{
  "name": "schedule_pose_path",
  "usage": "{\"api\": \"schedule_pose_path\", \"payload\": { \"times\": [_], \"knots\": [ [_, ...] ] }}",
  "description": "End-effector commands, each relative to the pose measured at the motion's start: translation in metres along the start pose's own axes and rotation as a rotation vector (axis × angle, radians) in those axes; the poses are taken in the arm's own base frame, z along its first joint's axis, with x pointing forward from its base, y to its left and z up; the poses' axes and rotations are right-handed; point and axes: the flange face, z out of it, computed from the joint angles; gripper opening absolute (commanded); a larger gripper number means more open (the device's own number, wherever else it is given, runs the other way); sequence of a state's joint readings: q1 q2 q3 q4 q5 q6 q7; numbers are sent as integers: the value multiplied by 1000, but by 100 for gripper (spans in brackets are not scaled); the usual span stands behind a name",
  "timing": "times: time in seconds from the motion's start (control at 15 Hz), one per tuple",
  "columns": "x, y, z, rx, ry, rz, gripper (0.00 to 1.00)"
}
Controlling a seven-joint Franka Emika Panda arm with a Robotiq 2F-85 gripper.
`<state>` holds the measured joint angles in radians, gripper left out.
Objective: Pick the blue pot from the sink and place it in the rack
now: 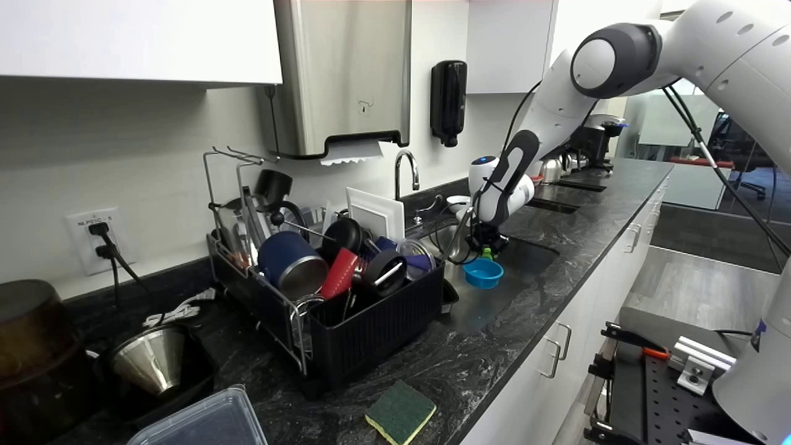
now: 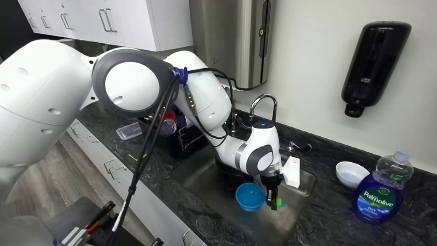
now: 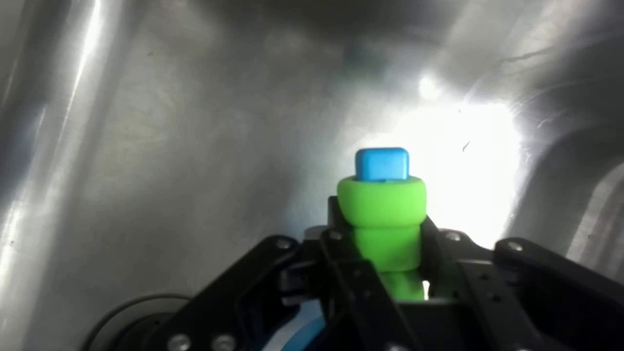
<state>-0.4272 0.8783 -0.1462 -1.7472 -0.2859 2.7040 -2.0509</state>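
The blue pot (image 1: pixel 483 273) shows round and sky-blue in both exterior views, open side up, over the sink (image 2: pixel 213 167); its height above the basin floor is hard to judge. My gripper (image 2: pixel 272 202) points down beside it, shut on a green, blue-tipped handle (image 3: pixel 382 202) that appears to belong to the pot. In the wrist view, black fingers (image 3: pixel 343 243) press on both sides of the green part, and only a sliver of the pot (image 3: pixel 303 337) shows beneath them. The black rack (image 1: pixel 377 343) stands on the counter beside the sink, crowded with dishes.
A dark blue mug (image 1: pixel 291 264), a red cup (image 1: pixel 340 274) and a white square plate (image 1: pixel 378 213) fill the rack. The curved faucet (image 2: pixel 264 97) rises behind the sink. A sponge (image 1: pixel 400 411), a white bowl (image 2: pixel 351 173) and a soap bottle (image 2: pixel 380 191) lie or stand around.
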Motion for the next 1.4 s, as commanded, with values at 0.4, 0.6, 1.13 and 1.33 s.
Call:
{"api": "schedule_pose_path", "payload": {
  "times": [0.4, 0.6, 1.13, 1.33],
  "knots": [
    [15, -7, -27, 20, 46, 316, 8],
    [19, -9, -34, 30, 53, 409, 8],
    [25, -19, -59, 51, 55, 541, 8],
    [24, -18, -74, 41, 76, 607, 8]
  ]
}}
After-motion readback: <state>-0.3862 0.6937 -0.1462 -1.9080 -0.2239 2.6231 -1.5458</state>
